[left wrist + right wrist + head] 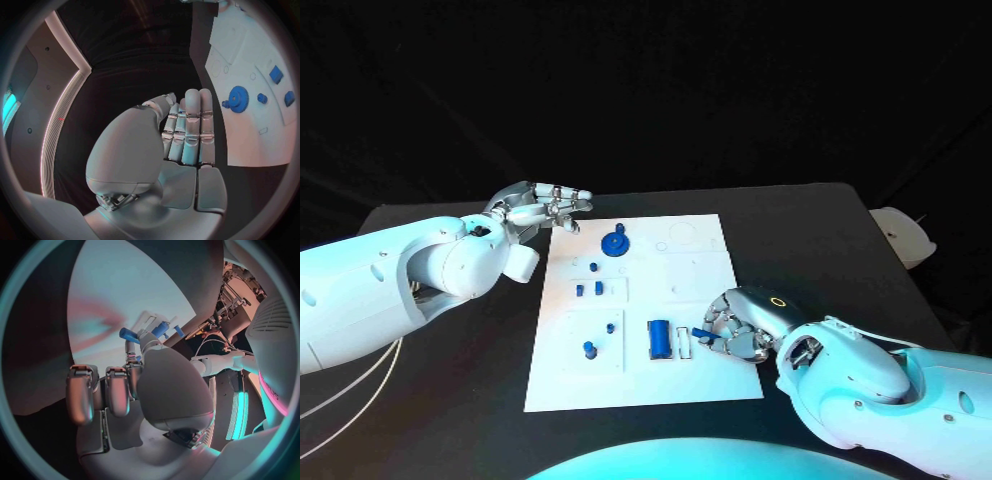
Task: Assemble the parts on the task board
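one white flat task board (704,385) lies mid-worktop (848,230) on matte black. on it: one blue gear (615,242) near its far edge, one blue cylinder (656,339) lying near its near edge, and several small blue pegs between them. the right hand (740,325) is raised over the board's near right edge, its fingers (139,337) pinching a small blue part (128,334). the left hand (542,207) hovers off the board's far left corner, fingers straight, together, holding nothing.
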Tool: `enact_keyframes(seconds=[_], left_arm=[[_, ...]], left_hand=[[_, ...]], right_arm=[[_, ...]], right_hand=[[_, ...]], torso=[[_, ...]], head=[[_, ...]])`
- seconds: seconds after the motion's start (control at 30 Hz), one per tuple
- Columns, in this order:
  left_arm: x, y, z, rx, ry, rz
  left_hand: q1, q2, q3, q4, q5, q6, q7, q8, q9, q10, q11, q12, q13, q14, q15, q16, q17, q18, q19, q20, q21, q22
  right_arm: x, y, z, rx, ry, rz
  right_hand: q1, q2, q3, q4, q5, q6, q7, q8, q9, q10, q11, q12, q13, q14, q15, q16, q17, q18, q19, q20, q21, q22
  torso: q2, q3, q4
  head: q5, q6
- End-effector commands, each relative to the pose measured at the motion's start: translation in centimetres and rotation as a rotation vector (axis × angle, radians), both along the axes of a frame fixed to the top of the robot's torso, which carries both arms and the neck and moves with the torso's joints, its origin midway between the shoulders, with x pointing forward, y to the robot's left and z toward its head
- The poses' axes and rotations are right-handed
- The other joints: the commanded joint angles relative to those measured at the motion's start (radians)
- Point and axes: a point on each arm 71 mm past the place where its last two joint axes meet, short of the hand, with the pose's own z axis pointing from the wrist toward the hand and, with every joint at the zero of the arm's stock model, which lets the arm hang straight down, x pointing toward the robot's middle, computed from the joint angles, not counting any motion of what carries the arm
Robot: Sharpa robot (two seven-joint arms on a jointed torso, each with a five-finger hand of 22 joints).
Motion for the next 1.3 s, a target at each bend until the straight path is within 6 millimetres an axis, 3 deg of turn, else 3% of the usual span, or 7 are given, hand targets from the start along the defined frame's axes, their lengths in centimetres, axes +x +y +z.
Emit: enact_keyframes(seconds=[0.03, 0.13, 0.37, 0.47, 0.57, 1.17, 1.3], left_arm=[[0.0, -0.3, 0.1, -0.007, -0.004, -0.011], [0.0, -0.3, 0.1, -0.007, -0.004, -0.011], [0.0, -0.4, 0.1, -0.008, -0.004, -0.013], [0.0, -0.4, 0.1, -0.009, -0.004, -0.014], [0.0, -0.3, 0.1, -0.008, -0.003, -0.014], [-0.1, -0.3, 0.1, 0.004, -0.006, -0.024], [-0.1, -0.3, 0.1, 0.004, -0.006, -0.025]], left_hand=[[-0.001, 0.010, -0.004, 0.000, -0.005, -0.004, 0.000, 0.001, 0.001, -0.008, 0.003, 0.004, 0.001, -0.003, 0.002, -0.005, -0.001, 0.014, 0.000, 0.004, -0.003, -0.002], [-0.002, 0.011, -0.004, 0.001, -0.005, -0.005, 0.000, 0.001, 0.001, -0.008, 0.003, 0.005, 0.001, -0.003, 0.002, -0.005, -0.001, 0.014, 0.001, 0.004, -0.003, -0.002], [-0.002, 0.011, -0.004, 0.001, -0.005, -0.005, 0.000, 0.001, 0.001, -0.008, 0.003, 0.005, 0.001, -0.003, 0.002, -0.005, -0.001, 0.014, 0.001, 0.004, -0.003, -0.002], [-0.002, 0.011, -0.004, 0.001, -0.005, -0.005, 0.000, 0.001, 0.001, -0.008, 0.003, 0.005, 0.001, -0.003, 0.002, -0.005, -0.001, 0.014, 0.001, 0.004, -0.003, -0.002], [-0.002, 0.011, -0.004, 0.001, -0.005, -0.005, 0.000, 0.001, 0.001, -0.008, 0.003, 0.005, 0.001, -0.003, 0.002, -0.005, -0.001, 0.014, 0.001, 0.004, -0.003, -0.002], [-0.003, 0.011, -0.004, 0.001, -0.005, -0.005, 0.000, 0.001, 0.001, -0.009, 0.003, 0.005, 0.001, -0.003, 0.003, -0.005, -0.002, 0.014, 0.001, 0.005, -0.004, -0.003], [-0.003, 0.011, -0.004, 0.001, -0.005, -0.005, 0.000, 0.001, 0.001, -0.009, 0.003, 0.005, 0.001, -0.003, 0.003, -0.005, -0.002, 0.014, 0.001, 0.005, -0.004, -0.003]], right_arm=[[0.1, 0.2, -0.3, 0.084, 0.071, -0.050], [0.2, 0.4, -0.6, 0.098, 0.111, -0.058], [0.3, 1.4, -1.4, 0.101, 0.181, -0.057], [0.4, 1.6, -1.8, 0.095, 0.202, -0.056], [0.4, 1.7, -2.0, 0.089, 0.218, -0.060], [0.7, 1.9, -2.3, 0.073, 0.208, -0.067], [0.7, 2.1, -2.3, 0.070, 0.201, -0.060]], right_hand=[[-0.024, 0.005, 0.021, 0.004, 0.007, 0.007, -0.002, 0.007, 0.011, 0.004, -0.001, 0.003, -0.021, 0.078, -0.007, 0.001, 0.143, -0.010, 0.069, -0.004, 0.006, 0.238], [-0.039, -0.002, 0.031, 0.012, 0.007, 0.008, -0.002, 0.007, 0.013, 0.006, 0.000, 0.005, -0.019, 0.078, -0.006, 0.002, 0.145, -0.010, 0.069, -0.003, 0.006, 0.238], [-0.076, -0.015, 0.044, 0.032, 0.008, 0.014, -0.003, 0.011, 0.018, 0.009, -0.001, 0.009, -0.015, 0.079, -0.006, 0.004, 0.148, -0.010, 0.069, -0.003, 0.007, 0.238], [-0.101, -0.022, 0.044, 0.044, 0.041, 0.019, -0.004, 0.014, 0.023, 0.010, -0.001, 0.009, -0.014, 0.079, -0.006, 0.004, 0.149, -0.010, 0.069, -0.003, 0.007, 0.238], [-0.115, -0.024, 0.041, 0.051, 0.047, 0.021, -0.004, 0.016, 0.025, 0.011, -0.001, 0.011, -0.013, 0.079, -0.006, 0.004, 0.150, -0.011, 0.070, -0.003, 0.008, 0.238], [-0.161, -0.020, 0.030, 0.065, 0.047, 0.035, -0.009, 0.030, 0.038, 0.019, -0.005, 0.023, -0.003, 0.079, -0.009, 0.005, 0.150, -0.010, 0.069, -0.006, 0.007, 0.238], [-0.186, -0.019, 0.018, 0.065, 0.065, 0.037, -0.011, 0.035, 0.043, 0.021, -0.006, 0.029, 0.001, 0.079, -0.010, 0.005, 0.151, -0.010, 0.070, -0.007, 0.007, 0.238]], torso=[[-0.001, 0.0009, 0.0001], [0.000, -0.0004, 0.0003], [0.000, 0.0006, -0.0007], [0.001, 0.0012, 0.0000], [0.001, 0.0013, -0.0002], [0.001, 0.0004, -0.0008], [0.000, 0.0004, -0.0001]], head=[[0.001, 0.000], [0.001, -0.002], [0.001, -0.003], [0.001, -0.004], [0.002, -0.005], [0.002, -0.012], [0.001, -0.011]])
